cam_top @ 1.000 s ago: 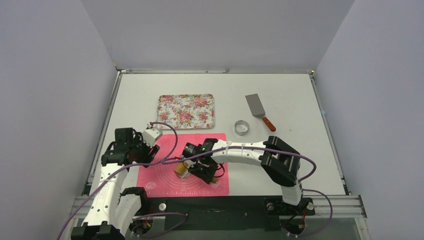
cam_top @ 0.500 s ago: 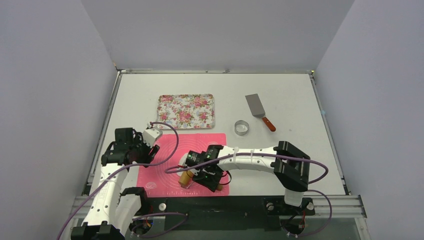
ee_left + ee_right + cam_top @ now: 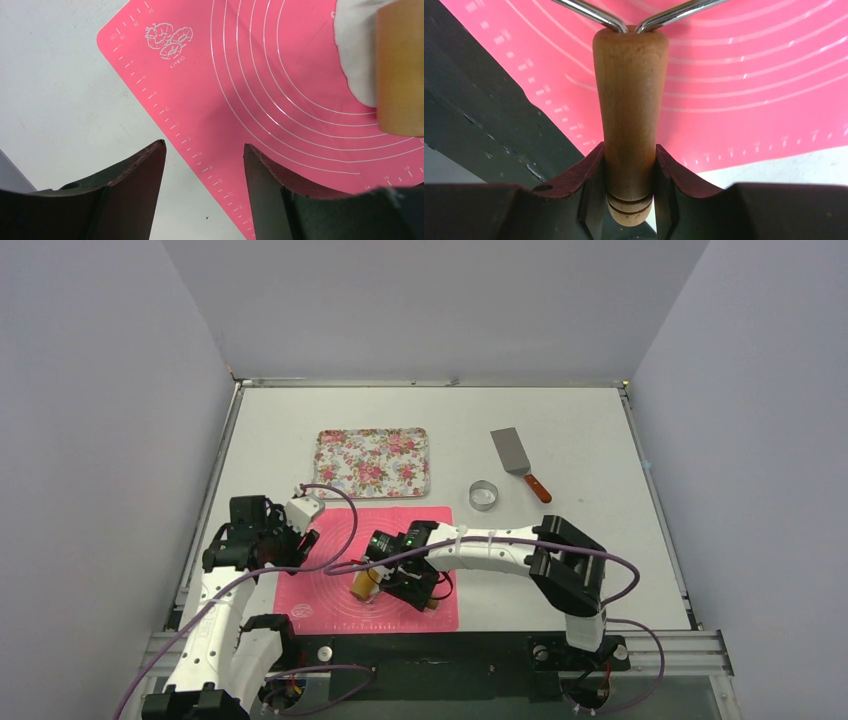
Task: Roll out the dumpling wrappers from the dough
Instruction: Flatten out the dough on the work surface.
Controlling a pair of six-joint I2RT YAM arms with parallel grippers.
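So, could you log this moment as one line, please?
right gripper: shut on roller handle | roller: on dough, pink mat | left gripper: open

pink mat (image 3: 280, 65), left wrist view | at its corner we read "CM" beside a ruler scale of ticks and tiny numerals | along the lower right edge we make out "14", "16", "18" | under the doughnut-shaped logo (image 3: 170, 40) a short printed word, too small for us to read | elsewhere we find nothing legible
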